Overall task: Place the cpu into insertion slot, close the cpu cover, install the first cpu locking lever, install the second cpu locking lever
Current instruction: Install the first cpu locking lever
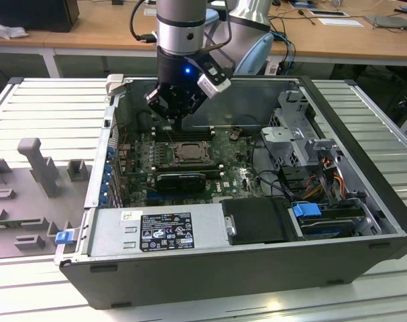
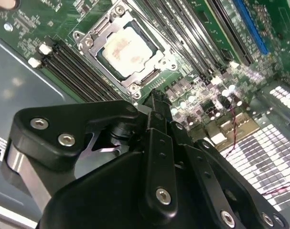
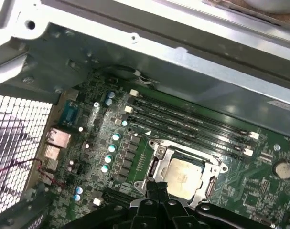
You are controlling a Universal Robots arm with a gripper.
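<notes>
**Pincer poised at the socket edge, chip seated**

The chip (image 2: 125,50) lies flat in the socket (image 1: 190,151), just beneath and a little ahead of the pincer (image 1: 180,121). The metal cover (image 3: 161,155) appears folded down around it, the chip's pale top showing through its window. In both wrist views the fingers meet at a narrow tip with nothing between them: clenched and empty.

With chip and cover down, the step in hand looks to be the locking levers. I cannot tell from these pictures whether either thin lever is latched. To do it well, the closed tip should press on the lever alone, clear of the chip's face and of the long black memory slots (image 3: 192,121) just beyond the socket. The push should run along the lever's swing, so it slips under its hook rather than springing off.

The arm comes straight down into the open computer case (image 1: 257,268) on the bench (image 1: 49,100). Its wrist is vertical and the fingertips hover close above the green board (image 3: 111,124), at the socket's left edge.
</notes>
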